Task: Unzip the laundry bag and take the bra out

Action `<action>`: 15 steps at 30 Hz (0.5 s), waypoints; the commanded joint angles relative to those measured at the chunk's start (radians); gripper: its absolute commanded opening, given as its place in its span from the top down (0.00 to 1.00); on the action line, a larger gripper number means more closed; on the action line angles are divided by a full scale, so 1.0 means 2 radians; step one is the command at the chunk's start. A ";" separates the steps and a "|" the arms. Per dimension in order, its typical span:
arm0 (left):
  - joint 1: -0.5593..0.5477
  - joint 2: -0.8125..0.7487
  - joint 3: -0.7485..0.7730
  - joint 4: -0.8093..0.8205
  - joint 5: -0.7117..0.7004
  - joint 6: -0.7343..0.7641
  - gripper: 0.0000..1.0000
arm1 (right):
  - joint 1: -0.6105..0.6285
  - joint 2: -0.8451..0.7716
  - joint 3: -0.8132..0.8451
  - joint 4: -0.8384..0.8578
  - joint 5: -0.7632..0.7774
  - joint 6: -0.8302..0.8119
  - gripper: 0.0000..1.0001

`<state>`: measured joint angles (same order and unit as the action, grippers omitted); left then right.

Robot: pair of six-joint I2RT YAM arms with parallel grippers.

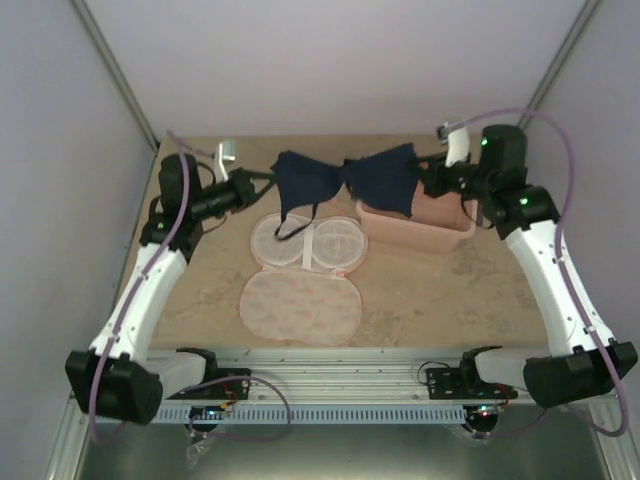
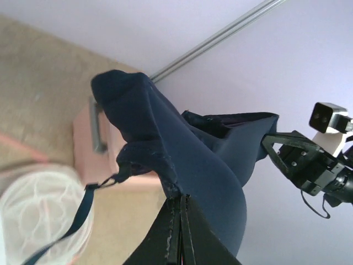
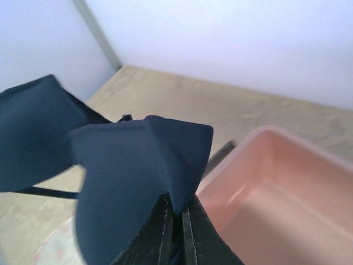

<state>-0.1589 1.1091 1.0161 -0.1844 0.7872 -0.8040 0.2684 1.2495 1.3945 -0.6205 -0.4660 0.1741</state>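
The dark navy bra [image 1: 345,178] hangs stretched in the air between both grippers, over the back of the table. My left gripper [image 1: 262,182] is shut on its left cup edge [image 2: 193,160], the closed fingertips [image 2: 182,201] pinching the fabric. My right gripper [image 1: 425,180] is shut on the right cup [image 3: 127,165], whose corner is clamped between the fingers [image 3: 177,207]. A thin strap [image 1: 292,228] dangles down. The laundry bag [image 1: 305,275] lies unzipped and spread open below, its mesh lobes [image 1: 308,243] facing up and its printed flap [image 1: 300,305] folded toward the front.
A rigid pink plastic tub [image 1: 415,225] sits at the back right, partly under the bra's right cup; the same tub [image 3: 287,193] lies below the right gripper. Pale walls enclose the table on three sides.
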 commanded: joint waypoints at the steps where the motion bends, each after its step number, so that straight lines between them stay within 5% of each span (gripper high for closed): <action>1: -0.021 0.068 0.107 0.006 -0.009 0.062 1.00 | -0.070 0.031 0.047 0.021 -0.028 -0.019 0.99; 6: -0.063 0.170 0.251 -0.003 -0.033 0.094 1.00 | -0.143 0.052 0.083 0.045 -0.033 -0.010 0.99; 15: -0.188 0.335 0.414 0.001 -0.064 0.090 1.00 | -0.269 0.032 0.028 0.088 -0.059 0.008 1.00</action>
<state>-0.4599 1.6745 1.7504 -0.1932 0.6907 -0.6285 -0.2050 1.3418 1.4937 -0.4847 -0.5652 0.1852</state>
